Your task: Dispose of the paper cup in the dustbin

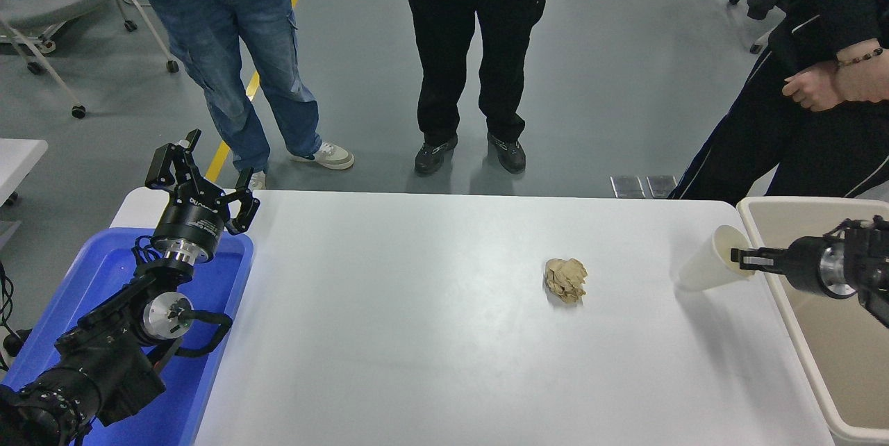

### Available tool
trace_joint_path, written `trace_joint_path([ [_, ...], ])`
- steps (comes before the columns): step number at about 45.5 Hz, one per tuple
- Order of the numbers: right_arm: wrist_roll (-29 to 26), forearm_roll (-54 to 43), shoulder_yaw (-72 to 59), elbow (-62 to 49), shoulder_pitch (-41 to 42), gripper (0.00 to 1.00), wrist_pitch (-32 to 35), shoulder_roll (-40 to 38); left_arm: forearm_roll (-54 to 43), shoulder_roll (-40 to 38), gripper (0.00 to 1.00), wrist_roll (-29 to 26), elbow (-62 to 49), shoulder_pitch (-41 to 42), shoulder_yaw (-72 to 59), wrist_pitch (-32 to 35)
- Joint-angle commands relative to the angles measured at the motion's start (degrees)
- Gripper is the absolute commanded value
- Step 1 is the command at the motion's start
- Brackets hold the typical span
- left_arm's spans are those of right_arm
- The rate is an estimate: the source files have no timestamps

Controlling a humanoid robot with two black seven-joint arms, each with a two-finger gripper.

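Observation:
The white paper cup is tilted, its cream mouth facing right, held above the table's right edge. My right gripper comes in from the right edge and is shut on the cup's rim. The beige dustbin stands at the table's right end, just right of the cup, and my right arm reaches across over it. My left gripper is open and parked over the blue tray at the lower left.
A crumpled tan paper ball lies on the white table right of centre. A blue tray sits at the left end. Three people stand at the far side; one person's hands are at the upper right.

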Motion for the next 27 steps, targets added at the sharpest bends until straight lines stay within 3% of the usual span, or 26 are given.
trace_joint_path([
  [1, 2.9, 2.5, 2.7, 5.8, 3.4, 0.00, 1.1, -6.5, 0.0, 0.0, 1.00, 0.0, 0.0, 0.0, 0.0, 0.0],
  [15, 3.0, 4.1, 10.6, 21.2, 14.3, 0.00, 6.9, -20.8, 0.0, 0.0, 1.00, 0.0, 0.0, 0.0, 0.0, 0.0],
  [27, 2.9, 4.1, 11.4, 22.3, 20.9, 0.00, 11.8, -26.2, 0.0, 0.0, 1.00, 0.0, 0.0, 0.0, 0.0, 0.0],
])
